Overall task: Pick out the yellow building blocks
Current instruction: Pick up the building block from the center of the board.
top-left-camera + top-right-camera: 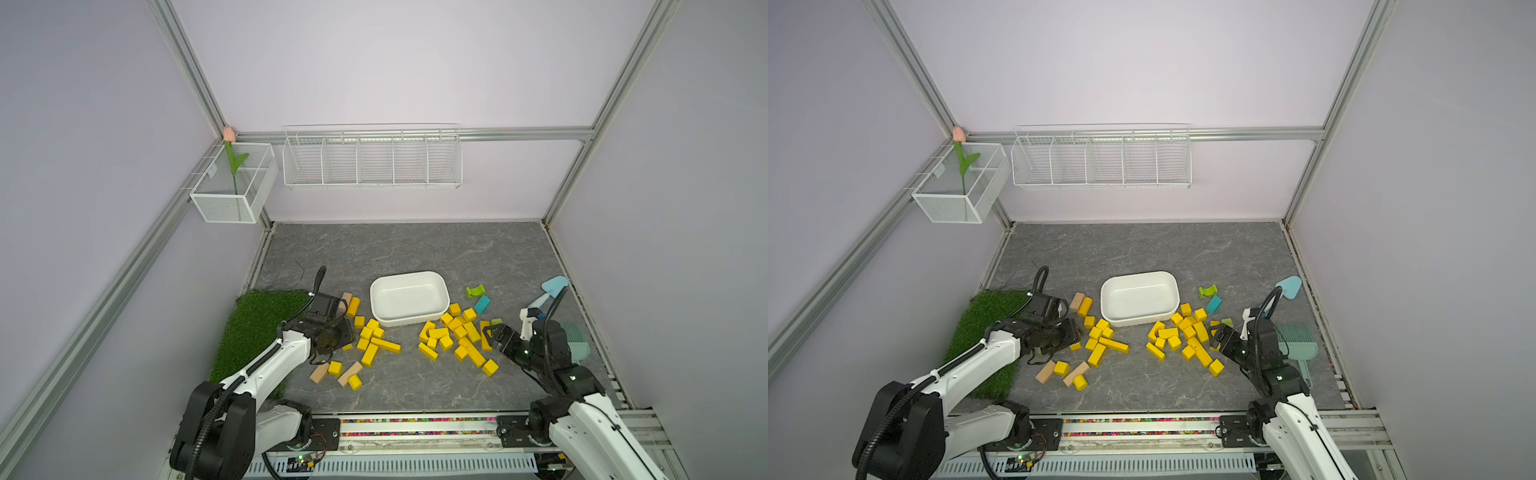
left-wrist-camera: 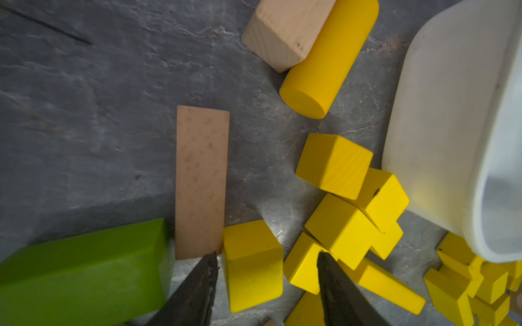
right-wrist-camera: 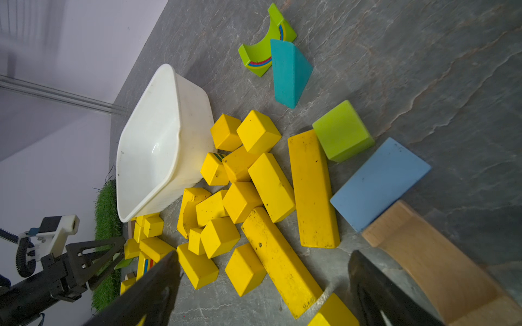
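The left pincer (image 2: 267, 255) is hovering low beside the grass mat (image 1: 257, 324), jaws released and straddling one yellow block (image 2: 251, 265) without clamping it: one fingertip (image 2: 206, 273) is sitting just beside the block, the other standing apart. Only the left wrist view is showing this, and it alone is revealing a green block (image 2: 84, 271) and a flat tan slab (image 2: 201, 180) by the fingers; in both top views the pincer's body is covering them.

The yellow blocks are lying on the grey table (image 1: 415, 249) in two heaps, a left heap (image 1: 370, 343) and a right heap (image 1: 457, 336), flanking the near side of the white tub (image 1: 409, 297). They are bright painted cubes, bars, cylinders and a yellow arch (image 3: 187, 211). A yellow cylinder (image 1: 353, 306) is resting against a tan block (image 1: 345, 299), and tan bars (image 1: 350, 372) are mingling with the left heap's nearest pieces.

The right pincer (image 3: 262, 254) is hanging released too, jaws wide, a long bar (image 3: 279, 262) running between the fingers, gripped by neither. The right wrist view alone is showing scuffs on the yellow paint, plus a pale blue slab (image 3: 378, 183) and a tan arch (image 3: 435, 262) just beside one finger. A green cube (image 3: 341, 131) is touching a wide bar's (image 3: 312, 189) end. A green arch (image 1: 475, 291) and teal wedge (image 1: 482, 304) are lying behind that heap, a brush (image 1: 577, 338) and scoop (image 1: 555, 284) at the far right.
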`<state>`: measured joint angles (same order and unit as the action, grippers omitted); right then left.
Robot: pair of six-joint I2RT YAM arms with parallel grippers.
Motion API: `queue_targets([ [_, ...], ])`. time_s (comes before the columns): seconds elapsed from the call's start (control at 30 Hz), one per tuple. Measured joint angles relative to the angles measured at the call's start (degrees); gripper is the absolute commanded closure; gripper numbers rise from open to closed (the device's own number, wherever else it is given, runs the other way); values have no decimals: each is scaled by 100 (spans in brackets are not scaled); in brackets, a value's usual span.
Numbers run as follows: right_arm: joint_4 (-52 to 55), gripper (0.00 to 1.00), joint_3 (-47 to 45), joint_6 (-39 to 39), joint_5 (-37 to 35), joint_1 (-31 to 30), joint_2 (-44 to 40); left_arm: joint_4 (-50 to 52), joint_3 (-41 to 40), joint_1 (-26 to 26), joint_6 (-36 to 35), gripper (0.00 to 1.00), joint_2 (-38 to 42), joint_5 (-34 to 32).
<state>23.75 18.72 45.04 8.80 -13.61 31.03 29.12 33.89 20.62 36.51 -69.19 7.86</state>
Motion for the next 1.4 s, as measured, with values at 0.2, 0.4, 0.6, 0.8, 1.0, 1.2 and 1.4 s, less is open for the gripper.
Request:
queue_targets([
  [0.2,0,7,0,0,0,0,0,-7,66,0,-24,46,-221,20],
  [0.4,0,7,0,0,0,0,7,-11,96,7,-61,52,-258,42],
  [0.6,0,7,0,0,0,0,7,-9,105,17,-68,53,-350,83],
  [0.8,4,8,0,2,0,0,15,7,170,17,-125,52,-601,103],
  [1.0,39,8,0,2,0,0,24,33,238,39,-166,59,-686,105],
  [1.2,39,8,0,4,0,0,146,33,289,39,-197,64,-774,125],
  [1.4,39,8,0,4,0,0,155,31,295,39,-214,66,-778,144],
])
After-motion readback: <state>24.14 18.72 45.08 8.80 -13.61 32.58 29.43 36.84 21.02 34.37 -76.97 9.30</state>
